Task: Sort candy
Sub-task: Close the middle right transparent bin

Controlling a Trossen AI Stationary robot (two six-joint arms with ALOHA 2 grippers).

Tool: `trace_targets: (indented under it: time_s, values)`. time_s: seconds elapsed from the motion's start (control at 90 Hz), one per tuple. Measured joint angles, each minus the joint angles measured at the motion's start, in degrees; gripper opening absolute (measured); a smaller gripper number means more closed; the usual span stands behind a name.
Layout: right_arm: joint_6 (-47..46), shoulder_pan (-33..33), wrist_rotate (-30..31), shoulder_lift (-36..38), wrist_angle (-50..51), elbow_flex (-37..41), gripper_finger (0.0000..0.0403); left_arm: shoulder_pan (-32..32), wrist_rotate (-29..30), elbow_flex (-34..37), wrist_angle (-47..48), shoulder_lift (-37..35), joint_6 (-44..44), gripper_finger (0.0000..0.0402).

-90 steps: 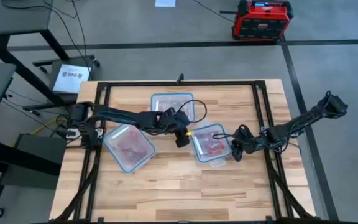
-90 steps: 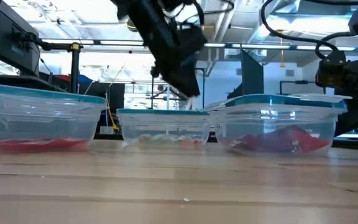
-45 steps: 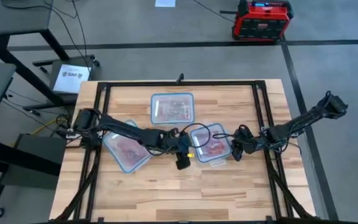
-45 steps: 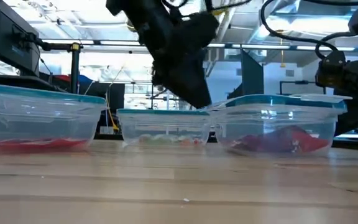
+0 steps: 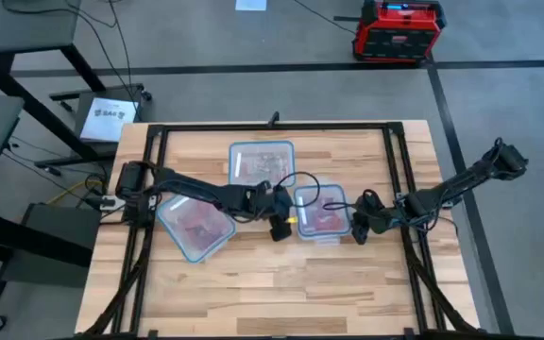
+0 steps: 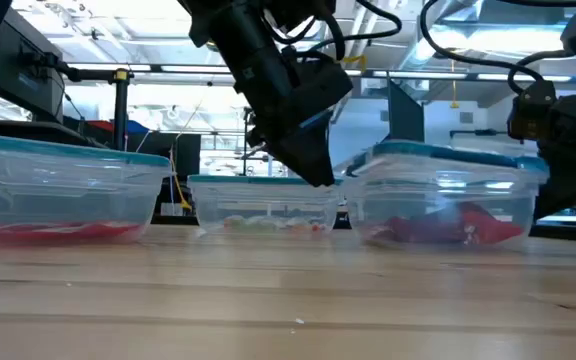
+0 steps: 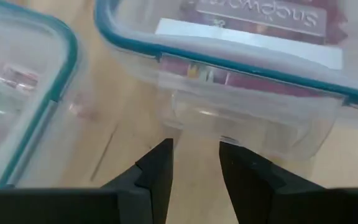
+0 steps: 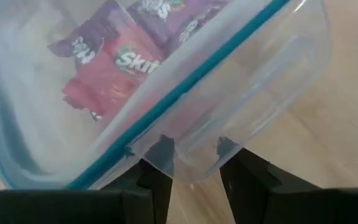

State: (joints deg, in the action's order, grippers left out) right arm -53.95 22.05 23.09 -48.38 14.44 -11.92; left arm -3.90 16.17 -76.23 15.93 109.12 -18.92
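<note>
at table centre, the left gripper [image 5: 280,229] hangs with fingers narrowly parted and empty, at nine o'clock of the container [image 5: 321,213] holding the candy [image 5: 324,219]; the right gripper [image 5: 360,229], narrowly parted, braces its three o'clock wall. next: finish opening the lid.

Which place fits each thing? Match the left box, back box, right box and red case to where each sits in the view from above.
Things:
1. left box
2. back box
3. right box
4. red case

Places:
a. on the floor beyond the table
b. between the left gripper and the right gripper
c. nearest the table's left side
d. nearest the table's far edge

Pairs: 1-c, 2-d, 3-b, 4-a
</note>
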Motion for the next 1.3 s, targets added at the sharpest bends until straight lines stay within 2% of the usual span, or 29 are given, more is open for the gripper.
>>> trace_targets:
  time_s: [0.267,0.4,0.667,1.033,1.3]
  values:
    - [0.24,1.06,-0.71,0.04,2.41,-0.29,0.0113,-1.04,-3.33,0.0,-1.66,0.02,-0.43,0.0118]
    - [0.49,1.3,-0.7,0.04,6.16,-2.21,0.0113,-1.51,-3.55,0.0,1.53,0.02,-1.32,0.0118]
    - [1.85,1.58,-0.66,0.04,3.25,-3.85,0.0113,-2.02,-3.49,0.0,6.11,0.0,-1.75,0.0118]
    - [0.04,1.33,-1.15,0.07,7.53,-4.02,0.0113,-1.99,-3.33,0.0,10.51,-0.85,-1.87,0.0118]
    - [1.31,1.71,-0.91,0.04,12.0,-6.38,0.0113,-1.59,-3.48,0.0,3.54,-1.31,1.83,0.0118]
